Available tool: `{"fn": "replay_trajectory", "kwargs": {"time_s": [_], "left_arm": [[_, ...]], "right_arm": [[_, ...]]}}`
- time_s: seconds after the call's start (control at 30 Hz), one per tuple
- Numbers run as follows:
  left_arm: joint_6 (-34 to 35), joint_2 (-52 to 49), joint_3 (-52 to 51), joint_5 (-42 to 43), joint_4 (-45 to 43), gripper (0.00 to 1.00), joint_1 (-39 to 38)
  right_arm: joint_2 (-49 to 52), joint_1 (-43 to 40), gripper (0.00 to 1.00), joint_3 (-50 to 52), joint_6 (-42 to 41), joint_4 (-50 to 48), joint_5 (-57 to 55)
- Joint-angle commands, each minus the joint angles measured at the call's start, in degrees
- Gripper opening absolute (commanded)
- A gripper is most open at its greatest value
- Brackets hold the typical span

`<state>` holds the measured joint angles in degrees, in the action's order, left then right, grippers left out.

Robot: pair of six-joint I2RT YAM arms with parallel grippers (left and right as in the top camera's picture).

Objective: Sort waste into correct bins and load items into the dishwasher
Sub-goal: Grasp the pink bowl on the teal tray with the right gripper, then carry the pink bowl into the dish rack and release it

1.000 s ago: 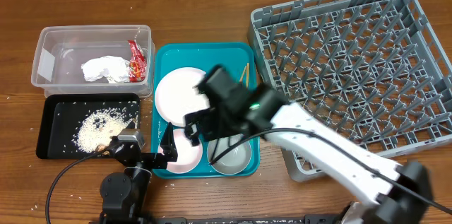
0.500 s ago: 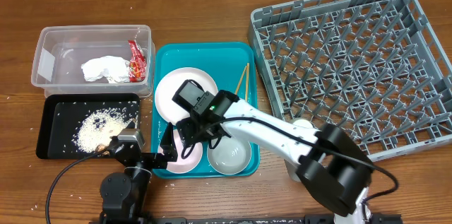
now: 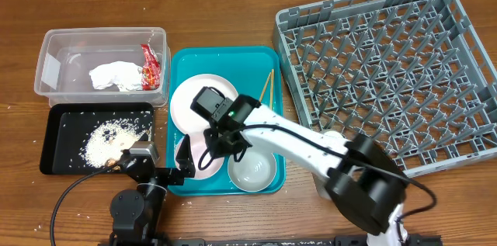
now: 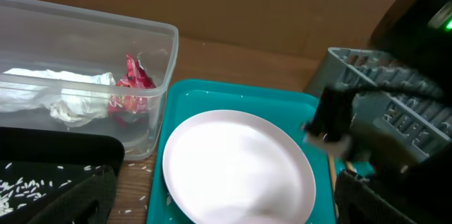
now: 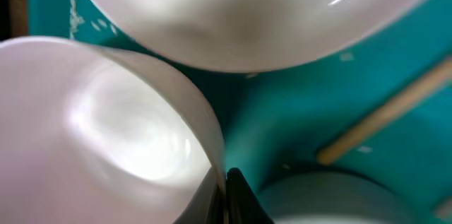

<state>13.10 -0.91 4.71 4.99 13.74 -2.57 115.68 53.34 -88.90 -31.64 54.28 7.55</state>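
My right gripper [image 5: 226, 194] is shut on the rim of the small pink bowl [image 5: 106, 125], one finger inside the wall and one outside. From overhead, that bowl [image 3: 202, 165] sits at the front left of the teal tray [image 3: 180, 64], below the pale plate [image 3: 192, 100] and beside the greyish-white bowl [image 3: 252, 170]. Chopsticks [image 3: 269, 84] lie by the plate. My left gripper [image 4: 226, 213] stands open at the tray's near edge, nothing between its fingers [image 4: 60, 196]. The grey dish rack [image 3: 388, 67] is on the right.
The clear tub [image 3: 70, 48] at the back left holds the red wrapper [image 3: 150, 66] and the white napkin [image 3: 115, 75]. The black tray [image 3: 62, 126] in front of it holds rice crumbs [image 3: 105, 139]. My right arm [image 3: 311, 149] crosses from the rack's front corner to the teal tray.
My right arm lowered almost straight down onto the pink bowl, and its jaws went from wide open to shut on the rim. The left gripper has not moved.
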Motion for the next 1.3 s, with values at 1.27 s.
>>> {"fn": "replay_trajectory", "kwargs": {"time_s": [1.27], "left_arm": [[-0.26,0.55,-0.55,0.81,-0.22,1.00,0.31]], "right_arm": [[-4.37,-46.66,0.04,-1.66,0.07,15.12,-68.37]]}}
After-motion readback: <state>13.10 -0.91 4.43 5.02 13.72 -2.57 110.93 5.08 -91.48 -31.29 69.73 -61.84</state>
